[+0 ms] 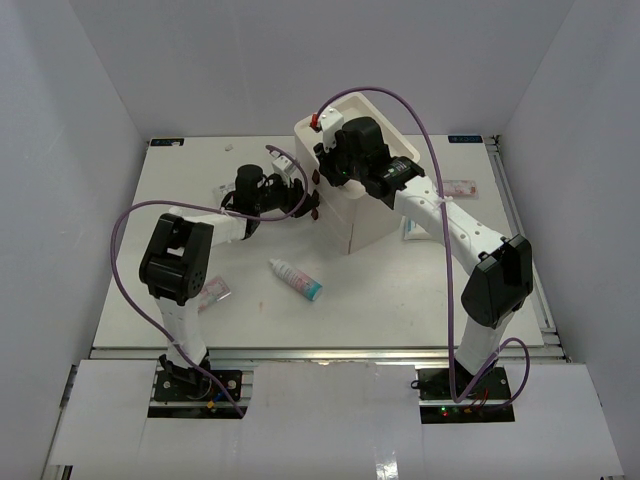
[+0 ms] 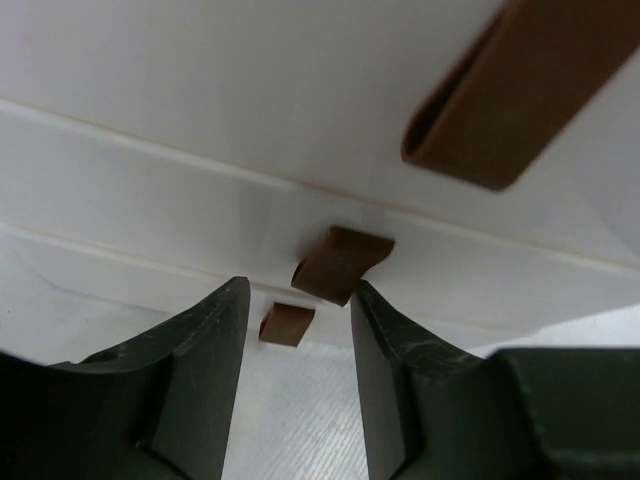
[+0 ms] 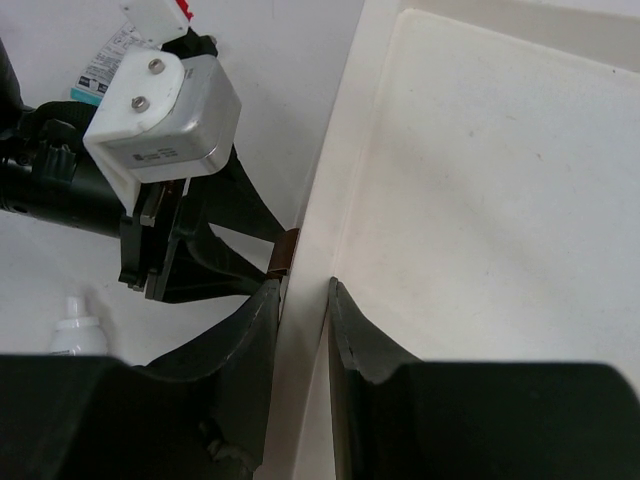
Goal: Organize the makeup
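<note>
The cream drawer box [image 1: 368, 218] stands mid-table. My left gripper [image 1: 306, 200] is open at the box's left face; in the left wrist view its jaws [image 2: 298, 290] stand either side of the middle dark red tab [image 2: 340, 265], with another tab above [image 2: 515, 95] and one below [image 2: 287, 325]. My right gripper [image 1: 330, 165] is shut on the box's top wall rim [image 3: 310, 240], one finger inside and one outside. A white tube with a white cap [image 1: 295, 278] lies in front of the box. Sachets lie at the left [image 1: 213, 292] and right [image 1: 458, 187]. No sponges are in view.
Another sachet [image 1: 410, 228] lies by the box's right side under the right arm. The inside of the box [image 3: 480, 200] shows bare cream. The table's right rail [image 1: 525, 250] and grey walls close in the workspace.
</note>
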Controlling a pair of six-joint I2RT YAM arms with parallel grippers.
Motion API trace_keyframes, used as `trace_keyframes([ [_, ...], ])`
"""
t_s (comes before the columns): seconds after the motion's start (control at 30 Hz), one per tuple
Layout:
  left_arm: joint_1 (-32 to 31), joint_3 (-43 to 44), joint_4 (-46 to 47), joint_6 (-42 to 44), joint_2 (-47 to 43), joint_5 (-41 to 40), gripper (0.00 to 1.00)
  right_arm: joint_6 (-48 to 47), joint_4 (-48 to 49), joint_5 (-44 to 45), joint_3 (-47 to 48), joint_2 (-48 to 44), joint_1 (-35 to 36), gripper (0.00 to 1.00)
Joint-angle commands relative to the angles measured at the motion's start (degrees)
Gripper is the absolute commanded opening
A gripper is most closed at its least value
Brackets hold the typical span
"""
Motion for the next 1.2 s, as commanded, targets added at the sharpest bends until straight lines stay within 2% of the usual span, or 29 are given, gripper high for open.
trace_keyframes([
  [0.0,-0.7,3.7,1.9,-0.6,-1.3,-0.3,0.52,0.0,-0.5,-7.4,1.3,-1.9,1.3,0.24],
  [0.1,-1.0,4.2,1.8,-1.1,-1.5,-1.2,0.50,0.0,-0.5,-7.4,1.3,-1.9,1.2,0.24],
  [0.23,-1.0,6.4,-0.5,-3.2,-1.0,-1.3,0.36,0.3,-0.5,-7.4,1.3,-2.0,1.2,0.24],
  [0.43,-1.5,3.6,-1.4,-5.1,-4.2,-4.2,0.24,0.4,-0.1,-6.8,-0.4,-3.0,0.8,0.25],
  [0.63,-1.5,-0.5,-4.3,-5.0,-10.0,-8.4,0.01,0.3,0.0,-6.3,-1.2,-3.3,-0.2,0.25],
  [1.17,-1.4,-17.6,-12.0,-5.8,-30.1,-17.6,0.00,-0.4,0.0,-3.1,-0.5,-1.5,-4.5,0.25],
])
